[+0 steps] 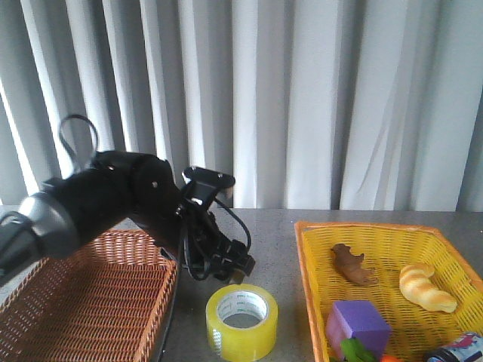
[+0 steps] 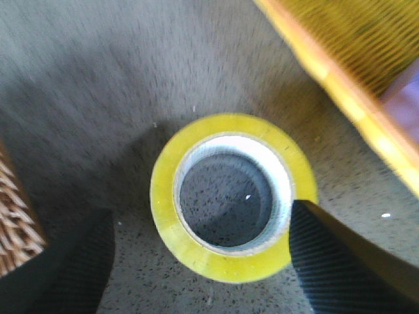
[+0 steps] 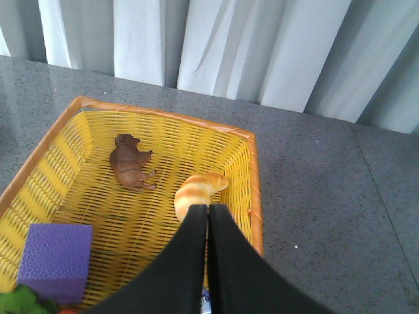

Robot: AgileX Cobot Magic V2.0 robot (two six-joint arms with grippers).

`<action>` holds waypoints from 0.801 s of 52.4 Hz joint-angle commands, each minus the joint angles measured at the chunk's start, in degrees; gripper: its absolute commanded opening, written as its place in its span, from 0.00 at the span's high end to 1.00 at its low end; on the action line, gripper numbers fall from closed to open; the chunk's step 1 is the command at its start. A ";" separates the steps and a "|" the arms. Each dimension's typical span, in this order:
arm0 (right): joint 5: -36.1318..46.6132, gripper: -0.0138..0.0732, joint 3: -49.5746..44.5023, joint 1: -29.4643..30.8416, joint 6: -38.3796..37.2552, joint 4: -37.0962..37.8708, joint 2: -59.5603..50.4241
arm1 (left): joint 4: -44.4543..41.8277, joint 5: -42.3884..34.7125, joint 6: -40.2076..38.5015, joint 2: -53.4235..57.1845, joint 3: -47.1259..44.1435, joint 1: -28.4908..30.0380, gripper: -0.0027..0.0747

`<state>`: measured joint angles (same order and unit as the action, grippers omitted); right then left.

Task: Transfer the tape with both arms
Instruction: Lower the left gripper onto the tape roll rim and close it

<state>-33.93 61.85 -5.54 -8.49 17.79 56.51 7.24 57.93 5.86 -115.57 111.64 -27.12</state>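
Observation:
The tape (image 1: 241,322), a yellow roll with a white printed core, lies flat on the grey table between the two baskets. My left gripper (image 1: 232,265) hangs just above and behind it. In the left wrist view the tape (image 2: 221,265) lies between the two black fingers (image 2: 340,261), which stand wide apart on either side of it; my left gripper (image 2: 200,212) is open and holds nothing. My right gripper (image 3: 208,209) is shut and empty, above the yellow basket (image 3: 252,190). The right arm is out of the front view.
A brown wicker basket (image 1: 90,302) stands at the left, next to the left arm. The yellow basket (image 1: 313,256) at the right holds a croissant toy (image 1: 426,286), a brown toy animal (image 1: 352,265), a purple block (image 1: 356,323) and other small items. Curtains hang behind the table.

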 commanded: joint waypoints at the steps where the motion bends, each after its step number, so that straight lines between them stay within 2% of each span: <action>1: 3.61 0.85 1.46 0.41 0.14 1.27 -0.85 | 0.40 -1.33 -2.46 -0.68 3.91 -0.38 0.29; 9: 3.61 0.85 1.46 0.41 0.14 1.27 -0.85 | -1.25 -3.83 -5.45 -3.36 4.04 -0.38 0.29; 22: 3.61 0.85 1.46 0.41 0.14 1.27 -0.85 | -5.72 -3.91 -8.17 -5.22 4.04 -0.38 0.29; 30: 3.61 0.85 1.46 0.41 0.14 1.27 -0.85 | -5.52 -4.33 -8.23 -6.50 4.04 -0.38 0.29; 42: 3.74 0.85 1.46 0.41 0.14 1.27 -0.85 | -5.08 -4.03 -8.23 -8.16 4.04 -0.38 0.35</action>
<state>-33.93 61.85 -5.54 -8.49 17.79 56.51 1.57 56.05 -1.76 -126.83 113.78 -27.12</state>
